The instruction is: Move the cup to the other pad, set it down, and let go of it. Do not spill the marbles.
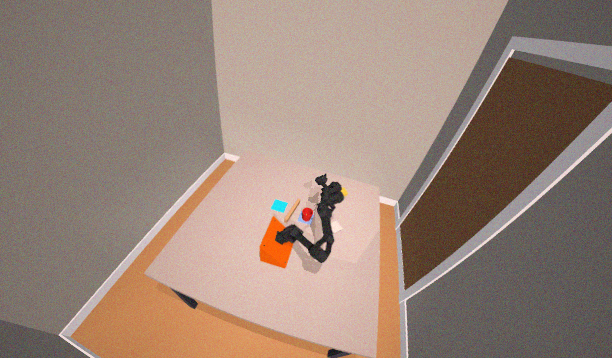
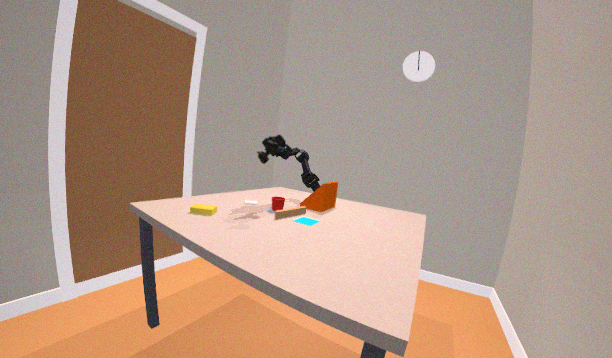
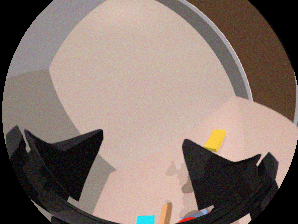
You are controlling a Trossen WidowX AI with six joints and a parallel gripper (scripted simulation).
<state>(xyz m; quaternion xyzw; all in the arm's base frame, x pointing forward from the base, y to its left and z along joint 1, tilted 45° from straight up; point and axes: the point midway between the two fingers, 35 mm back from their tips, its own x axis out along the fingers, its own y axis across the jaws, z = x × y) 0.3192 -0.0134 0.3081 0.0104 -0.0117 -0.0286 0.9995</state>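
A red cup point(image 1: 307, 214) point(image 2: 278, 203) stands upright on the blue pad point(image 1: 301, 220) point(image 2: 270, 211). Its rim shows at the bottom edge of the wrist view. The marbles cannot be made out. The other pad, cyan point(image 1: 279, 206) point(image 2: 306, 221) point(image 3: 145, 220), lies across a wooden bar point(image 1: 292, 210) point(image 2: 290, 213) point(image 3: 166, 212) from the cup, with nothing on it. My gripper point(image 1: 321, 179) point(image 2: 262, 156) point(image 3: 143, 140) is wide open and empty, raised high above the table and away from the cup, on the far side in the top view.
An orange block point(image 1: 274, 250) point(image 2: 322, 198) with a sloping face stands under the arm's base. A yellow block point(image 1: 344, 192) point(image 2: 203, 209) point(image 3: 217, 137) lies beyond the cup from the cyan pad. A small white flat thing point(image 1: 336, 227) point(image 2: 251, 202) lies on the table near the arm.
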